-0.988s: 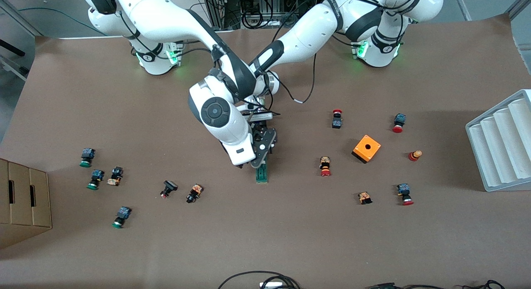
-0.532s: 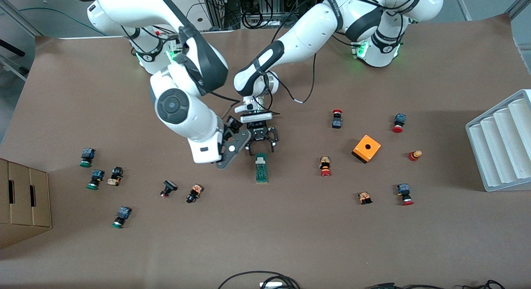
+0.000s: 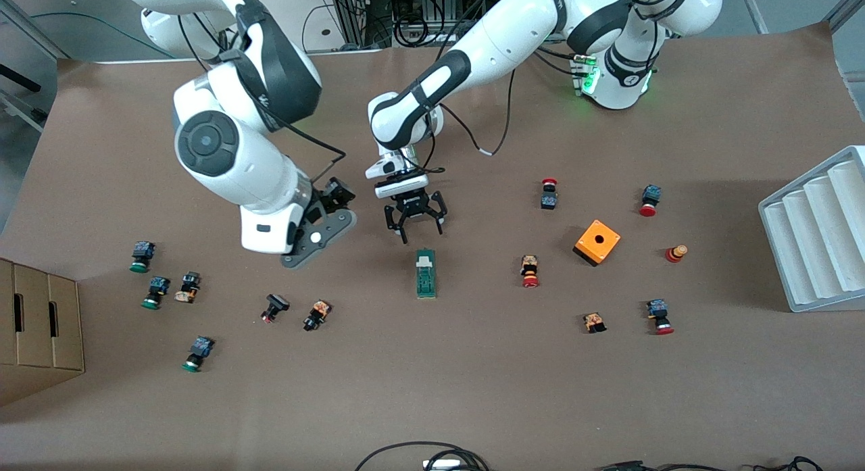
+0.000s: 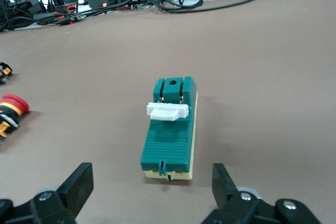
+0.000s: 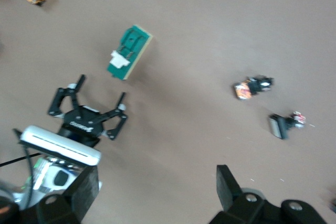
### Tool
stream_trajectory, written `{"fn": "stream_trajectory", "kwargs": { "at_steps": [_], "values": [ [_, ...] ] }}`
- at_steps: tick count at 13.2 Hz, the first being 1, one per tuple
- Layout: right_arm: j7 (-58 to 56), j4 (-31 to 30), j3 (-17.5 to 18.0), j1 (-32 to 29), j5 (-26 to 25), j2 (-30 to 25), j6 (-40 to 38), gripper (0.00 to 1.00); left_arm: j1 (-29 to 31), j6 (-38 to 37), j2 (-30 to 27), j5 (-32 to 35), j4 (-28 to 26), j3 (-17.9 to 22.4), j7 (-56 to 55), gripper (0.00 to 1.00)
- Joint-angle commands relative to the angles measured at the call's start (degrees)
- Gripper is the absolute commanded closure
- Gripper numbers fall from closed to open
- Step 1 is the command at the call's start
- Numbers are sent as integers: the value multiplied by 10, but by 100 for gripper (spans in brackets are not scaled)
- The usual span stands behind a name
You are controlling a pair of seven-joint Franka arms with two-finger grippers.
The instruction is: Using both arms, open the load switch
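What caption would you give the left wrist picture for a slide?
Open left gripper hovers above the brown table, the green load switch with its white slider lying free just ahead.

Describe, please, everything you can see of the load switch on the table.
The load switch is a narrow dark-green block, plastic by its look, with a ribbed top, a cream base layer and a small white sliding piece across it beside two copper-coloured contacts. It lies flat on the brown table, near the middle, nothing touching it. The open left gripper hovers close by, not gripping it.
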Motion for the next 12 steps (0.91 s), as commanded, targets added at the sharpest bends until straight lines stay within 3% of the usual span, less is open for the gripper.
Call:
{"fn": "stream_trajectory", "kwargs": {
  "at_steps": [1,3,4,7,12],
  "values": [
    [11,-7,34,-63,-17,-28,-26,0,0,1,-21,-39,-6,1,72,0],
    [15,-6,83,-135,-26,-40,-38,0,-1,-1,-36,-71,-10,1,126,0],
    [16,-6,89,-154,-39,-46,-44,0,0,-1,-46,-95,-10,1,170,0],
    [17,-4,90,-193,-82,-67,-90,0,5,-2,-74,-159,-8,2,298,0],
    [16,11,91,-265,-96,-80,-127,0,27,-12,-128,-266,-6,3,480,0]
  ]
}}
